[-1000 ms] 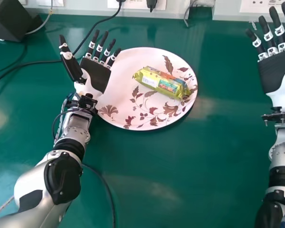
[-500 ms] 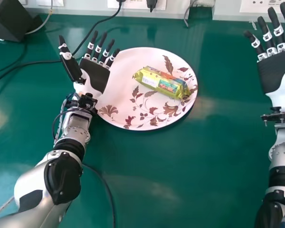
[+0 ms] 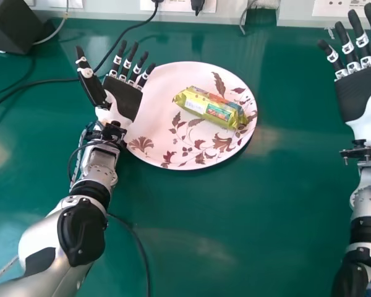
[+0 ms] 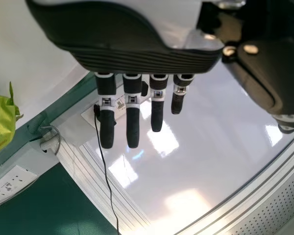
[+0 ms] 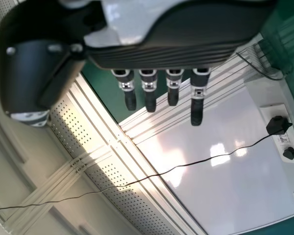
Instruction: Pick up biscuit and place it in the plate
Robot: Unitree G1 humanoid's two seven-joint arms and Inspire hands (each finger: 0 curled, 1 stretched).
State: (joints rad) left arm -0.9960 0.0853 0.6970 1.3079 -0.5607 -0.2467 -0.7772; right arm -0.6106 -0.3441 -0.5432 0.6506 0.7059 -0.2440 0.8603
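The biscuit (image 3: pixel 210 107) lies upper middle, right of the left hand's (image 3: pixel 125 99) straight, empty fingers. It slants down rightward. The right hand's (image 3: pixel 360 94) fingers are straight, empty too

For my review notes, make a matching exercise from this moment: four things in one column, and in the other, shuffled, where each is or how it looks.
Column one
1. biscuit packet
2. plate
3. left hand
4. right hand

Column two
A. at the plate's left edge in the head view, fingers straight
B. lying on the plate, yellow-green wrapper
C. near the head view's right edge, away from the plate, fingers straight
D. pale pink with a leaf pattern, on the green table

Pairs: 1-B, 2-D, 3-A, 4-C
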